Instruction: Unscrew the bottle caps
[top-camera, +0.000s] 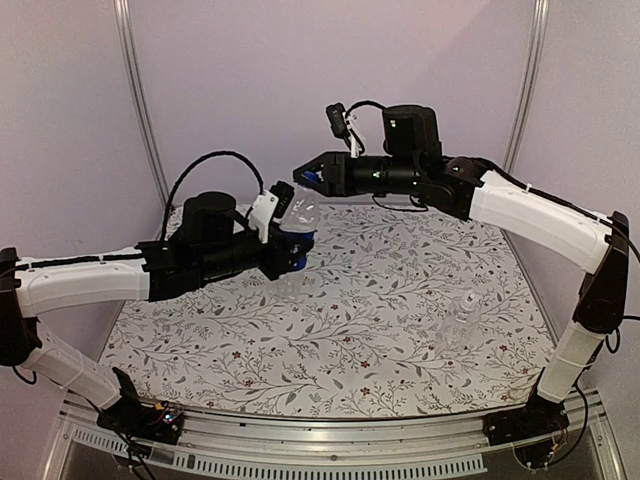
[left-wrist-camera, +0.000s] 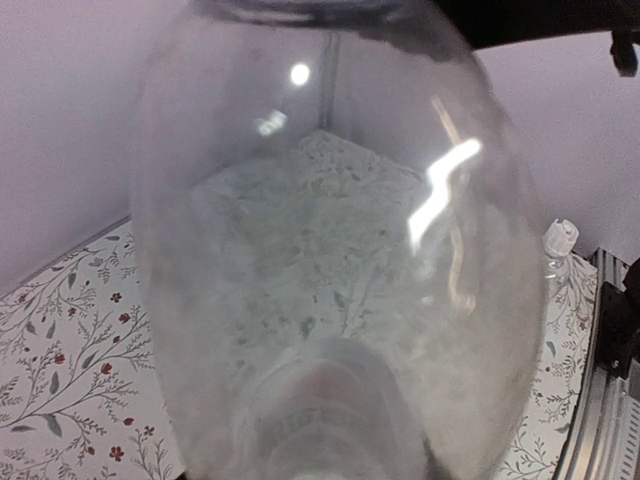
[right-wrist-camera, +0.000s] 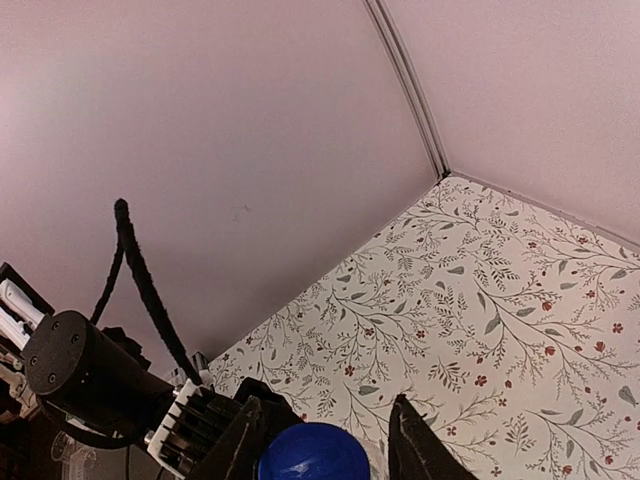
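Though aloft, cap (right-wrist-camera: 313, 455) within right tool (right-wrist-camera: 325, 438)

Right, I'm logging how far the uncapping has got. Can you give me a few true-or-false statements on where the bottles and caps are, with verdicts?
1. The left gripper holds the labelled bottle clear of the table. True.
2. The blue cap lies on the table. False: it is up in the air at the labelled bottle's neck, between the fingers of the right gripper.
3. The unlabelled bottle is on the table with no gripper on it. True.
4. The unlabelled bottle has no cap. False: a pale cap sits on its neck.
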